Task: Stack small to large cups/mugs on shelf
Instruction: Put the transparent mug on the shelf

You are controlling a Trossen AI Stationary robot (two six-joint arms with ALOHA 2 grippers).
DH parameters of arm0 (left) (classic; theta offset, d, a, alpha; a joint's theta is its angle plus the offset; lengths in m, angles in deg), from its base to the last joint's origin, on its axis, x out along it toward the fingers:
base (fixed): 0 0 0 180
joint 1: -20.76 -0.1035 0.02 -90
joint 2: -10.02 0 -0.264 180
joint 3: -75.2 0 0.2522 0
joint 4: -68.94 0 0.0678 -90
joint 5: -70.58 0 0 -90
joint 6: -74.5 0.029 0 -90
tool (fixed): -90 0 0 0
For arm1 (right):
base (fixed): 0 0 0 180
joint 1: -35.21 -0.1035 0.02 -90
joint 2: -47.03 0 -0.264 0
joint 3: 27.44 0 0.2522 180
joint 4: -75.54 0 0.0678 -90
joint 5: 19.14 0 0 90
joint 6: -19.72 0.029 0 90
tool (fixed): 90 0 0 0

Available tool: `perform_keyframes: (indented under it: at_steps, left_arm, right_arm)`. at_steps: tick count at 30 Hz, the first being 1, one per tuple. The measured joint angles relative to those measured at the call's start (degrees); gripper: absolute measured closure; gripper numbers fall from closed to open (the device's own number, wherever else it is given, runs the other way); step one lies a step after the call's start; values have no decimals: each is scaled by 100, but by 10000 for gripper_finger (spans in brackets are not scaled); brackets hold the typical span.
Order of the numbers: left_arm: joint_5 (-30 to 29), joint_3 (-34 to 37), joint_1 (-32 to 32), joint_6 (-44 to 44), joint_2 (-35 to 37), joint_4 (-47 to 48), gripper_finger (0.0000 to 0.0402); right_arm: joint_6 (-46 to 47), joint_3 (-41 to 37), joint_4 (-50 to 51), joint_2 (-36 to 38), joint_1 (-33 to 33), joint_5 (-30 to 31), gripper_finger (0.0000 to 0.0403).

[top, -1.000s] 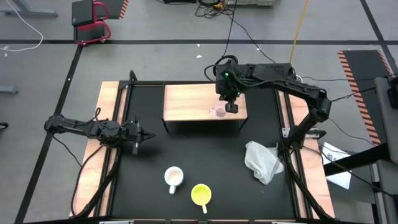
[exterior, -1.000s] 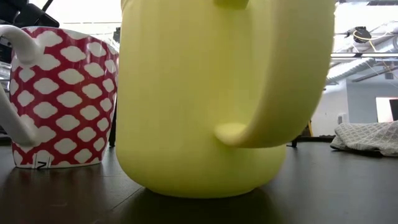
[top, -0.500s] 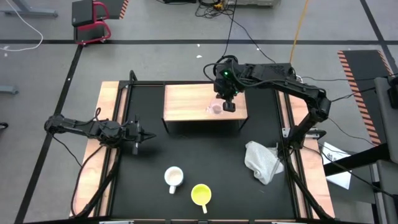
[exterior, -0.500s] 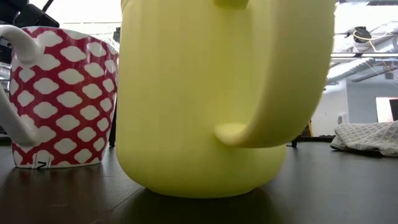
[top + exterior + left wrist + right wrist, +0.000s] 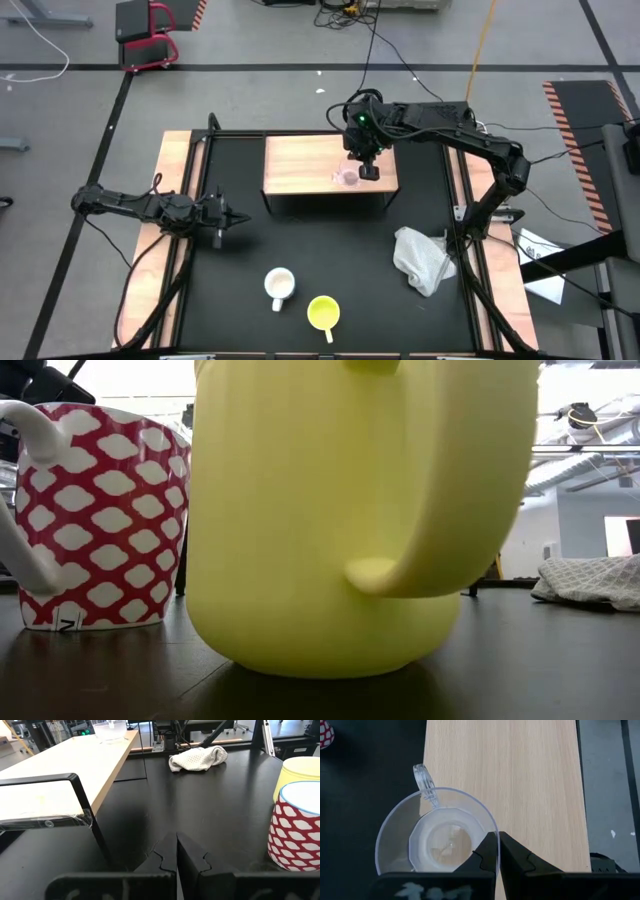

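Only the right gripper [image 5: 369,170] had moved since a second earlier, going a little toward the back of the shelf [image 5: 300,165], and the glass cup [image 5: 348,177] went with it. Its fingers were pressed together on the cup's rim, so the cup hung just above or on the shelf top near the right end; which one I could not tell. Both mugs waited on the table's front part, well apart from the shelf: the patterned mug [image 5: 279,286] and, just beside it, the yellow mug [image 5: 323,313]. They lay nearer the left gripper [image 5: 238,218], which was closed and empty at the table's left side.
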Motion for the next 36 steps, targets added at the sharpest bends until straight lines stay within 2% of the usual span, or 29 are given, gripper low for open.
perform_keyframes:
  at_steps: [20,36]
  left_arm:
    - [0,0,0,-15,1,3,398]
    - [0,0,0,-15,0,7,398]
  right_arm:
    - [267,-4,-58,0,1,21,403]
    - [280,-17,-47,-17,1,27,376]
